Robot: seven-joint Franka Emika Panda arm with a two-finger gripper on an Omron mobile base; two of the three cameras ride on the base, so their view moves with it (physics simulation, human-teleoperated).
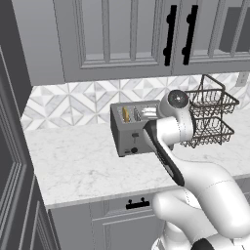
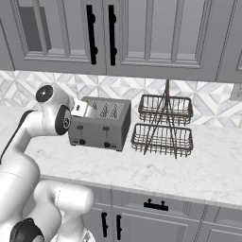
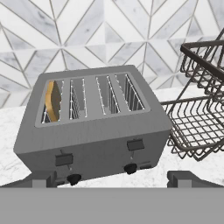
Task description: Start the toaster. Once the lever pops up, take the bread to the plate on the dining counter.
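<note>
The arm hid the toaster [image 1: 128, 131]'s right half; the wire basket rack [image 3: 203, 100] stood near the right edge.

toaster [image 3: 94, 131] front clear | wire rack [image 3: 201, 113] close beside, right

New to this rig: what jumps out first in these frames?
The grey four-slot toaster sits against the tiled backsplash on the white worktop, with a golden slice of bread standing in its leftmost slot. Just to its right stands a dark two-tier wire basket rack. The open gripper hovers in front of the toaster's face, at about the height of its top.
</note>
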